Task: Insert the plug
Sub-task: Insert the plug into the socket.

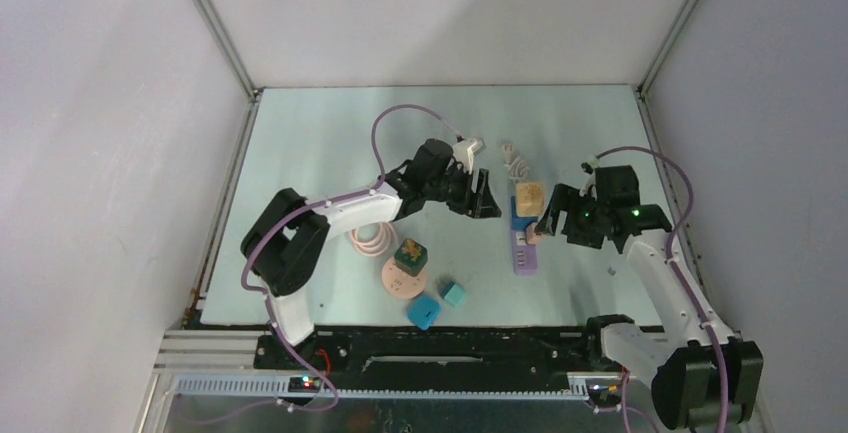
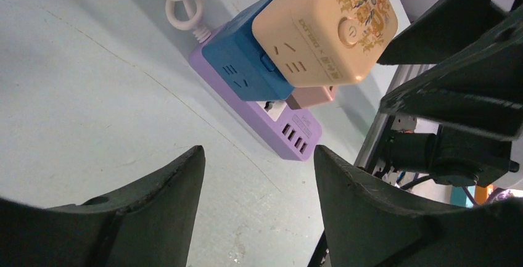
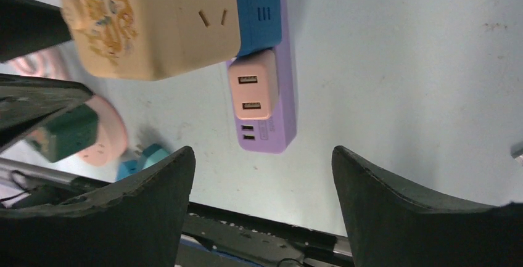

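A purple power strip (image 1: 523, 248) lies right of centre on the table. A tan cube adapter (image 1: 530, 196), a blue adapter (image 1: 515, 219) and a small pink USB plug (image 1: 535, 235) sit on it. My left gripper (image 1: 487, 203) is open and empty just left of the strip. My right gripper (image 1: 550, 221) is open and empty just right of it. In the left wrist view the strip (image 2: 284, 131), blue adapter (image 2: 243, 73), tan cube (image 2: 324, 26) and pink plug (image 2: 311, 96) lie beyond the open gripper (image 2: 259, 180). In the right wrist view the pink plug (image 3: 250, 91) sits on the strip (image 3: 285, 119) beyond the open gripper (image 3: 262, 174).
The strip's white cord (image 1: 514, 161) is coiled behind it. A pink round socket (image 1: 404, 281) carrying a green cube (image 1: 410, 253) stands at front centre, with two blue cubes (image 1: 425, 310) (image 1: 455, 294) and a pink coiled cable (image 1: 368, 240) nearby. The black front rail (image 1: 450, 345) runs along the near edge.
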Controlling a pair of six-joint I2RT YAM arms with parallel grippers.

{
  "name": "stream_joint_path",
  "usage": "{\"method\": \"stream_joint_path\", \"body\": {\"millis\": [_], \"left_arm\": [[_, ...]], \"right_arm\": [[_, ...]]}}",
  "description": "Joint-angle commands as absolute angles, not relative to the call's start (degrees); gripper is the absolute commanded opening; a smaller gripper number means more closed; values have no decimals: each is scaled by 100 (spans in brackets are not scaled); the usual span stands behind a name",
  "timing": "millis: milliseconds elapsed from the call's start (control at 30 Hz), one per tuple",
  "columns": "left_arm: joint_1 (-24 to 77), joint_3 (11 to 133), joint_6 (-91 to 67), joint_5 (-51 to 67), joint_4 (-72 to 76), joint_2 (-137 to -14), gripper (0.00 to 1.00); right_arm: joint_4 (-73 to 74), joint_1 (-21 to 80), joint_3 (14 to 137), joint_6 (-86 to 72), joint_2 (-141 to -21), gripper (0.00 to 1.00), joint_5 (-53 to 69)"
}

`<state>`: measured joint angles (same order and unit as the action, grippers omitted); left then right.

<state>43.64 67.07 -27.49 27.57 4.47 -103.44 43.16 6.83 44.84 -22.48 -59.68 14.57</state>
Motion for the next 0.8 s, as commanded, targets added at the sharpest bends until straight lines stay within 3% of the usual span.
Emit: {"method": "stream_joint_path", "body": {"millis": [0, 33, 67, 233, 467, 767], "left_arm": [[4333, 6945, -2585, 2755, 387, -10301, 69], [4333, 6939, -2597, 2752, 379, -10296, 69], [4333, 6931, -2608, 2741, 378, -10288, 69], [4333, 6908, -2606, 2716, 340, -10232, 69], [4335, 6902, -2604, 2667, 248, -10158, 69], [4333, 6913, -2609, 2632, 203, -10157, 69]], "right_arm": [[3983, 247, 4649, -2138, -5740, 76, 2479], [3910, 195, 4649, -2148, -5808, 65, 2575], [3855, 107, 4649, -2158, -5887, 61, 2662], [3454, -163, 4681, -2133, -6531, 50, 3139], [3199, -202, 4781, -2005, -7389, 47, 3198], [3266, -197, 4693, -1827, -7796, 34, 3170]]}}
